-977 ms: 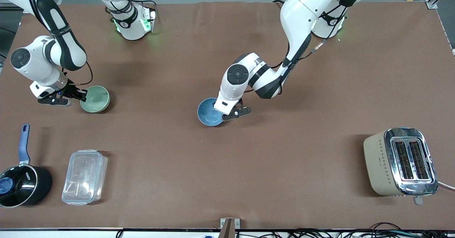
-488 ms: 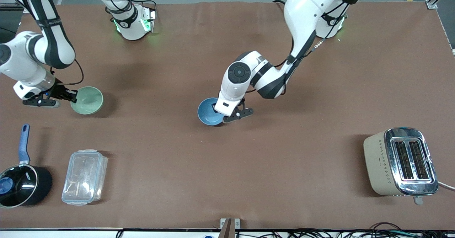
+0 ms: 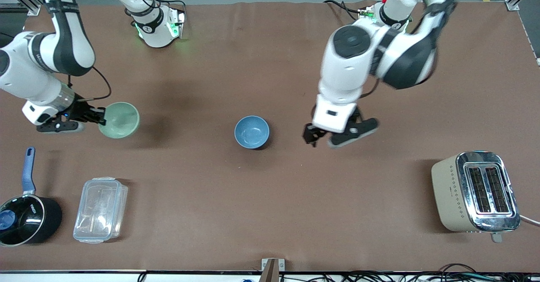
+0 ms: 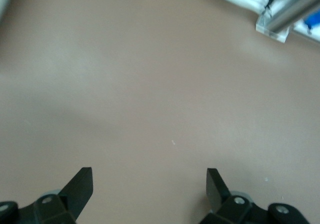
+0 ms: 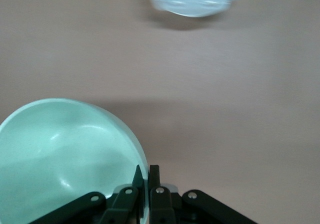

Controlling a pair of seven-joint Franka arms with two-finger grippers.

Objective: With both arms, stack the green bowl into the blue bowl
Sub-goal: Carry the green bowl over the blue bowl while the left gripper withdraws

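I had the right tool point(image 3: 100, 116) pinched shut on the rim of the green bowl point(image 3: 121, 119), holding it clear of the surface point(image 3: 270, 197) toward the right arm's end. The blue bowl point(image 3: 252, 132) sat upright on the surface between the two tools, well apart from the green one. To reach it, I judged the right tool had to carry its load toward the left arm's end, over bare surface. The left tool point(image 3: 322, 141) hung empty beside the blue bowl with its fingers spread wide, over bare surface toward the left arm's end. The clear container point(image 3: 100, 210) and saucepan point(image 3: 26, 215) lay below the right tool's side, out of that path.
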